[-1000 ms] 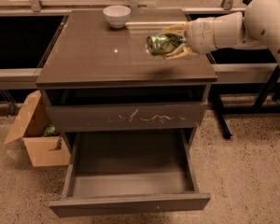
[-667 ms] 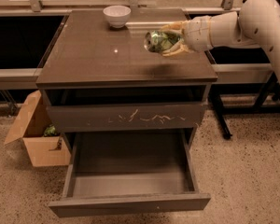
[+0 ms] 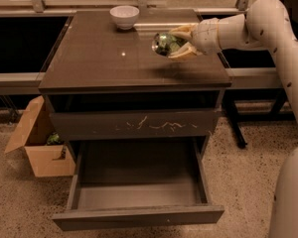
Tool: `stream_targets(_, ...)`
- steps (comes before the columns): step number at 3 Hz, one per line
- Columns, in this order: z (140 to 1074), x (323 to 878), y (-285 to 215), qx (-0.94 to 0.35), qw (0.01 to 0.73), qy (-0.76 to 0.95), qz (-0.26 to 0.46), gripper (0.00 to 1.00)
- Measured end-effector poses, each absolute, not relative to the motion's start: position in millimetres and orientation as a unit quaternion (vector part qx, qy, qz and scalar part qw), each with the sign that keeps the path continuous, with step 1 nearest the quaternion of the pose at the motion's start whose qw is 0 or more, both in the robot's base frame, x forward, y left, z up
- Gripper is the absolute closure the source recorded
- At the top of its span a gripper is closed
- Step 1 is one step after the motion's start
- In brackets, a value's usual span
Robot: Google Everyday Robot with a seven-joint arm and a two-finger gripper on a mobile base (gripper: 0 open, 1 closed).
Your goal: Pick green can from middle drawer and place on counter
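Placement is the step in hand: the gripper (image 3: 178,44), jaws opening around the green can (image 3: 165,43), is releasing it sideways over the right rear of the counter (image 3: 109,63), well apart from the white bowl (image 3: 124,16). It should lower gently until the can rests flat, then release fully so it cannot roll. Against a second ago, the can has shifted slightly leftward, further inboard; the middle drawer (image 3: 139,216) hangs open as before.

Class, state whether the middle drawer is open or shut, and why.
Open: the middle drawer is pulled out, its inside bare. The gripper is releasing the green can over the counter.
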State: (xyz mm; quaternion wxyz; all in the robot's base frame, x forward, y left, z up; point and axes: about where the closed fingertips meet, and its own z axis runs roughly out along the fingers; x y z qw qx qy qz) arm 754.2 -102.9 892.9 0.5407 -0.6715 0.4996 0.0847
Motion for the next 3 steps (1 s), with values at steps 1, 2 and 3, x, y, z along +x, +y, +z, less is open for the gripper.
stream_targets(1, 886.7, 762.1, -104.7, -0.663, 0.534, 0.515, 0.101, 0.50)
stream_targets(2, 880.3, 766.8, -108.4, -0.660, 0.522, 0.529, 0.109, 0.27)
stream_targets(3, 875.4, 769.6, -111.6, -0.661, 0.509, 0.540, 0.112, 0.04)
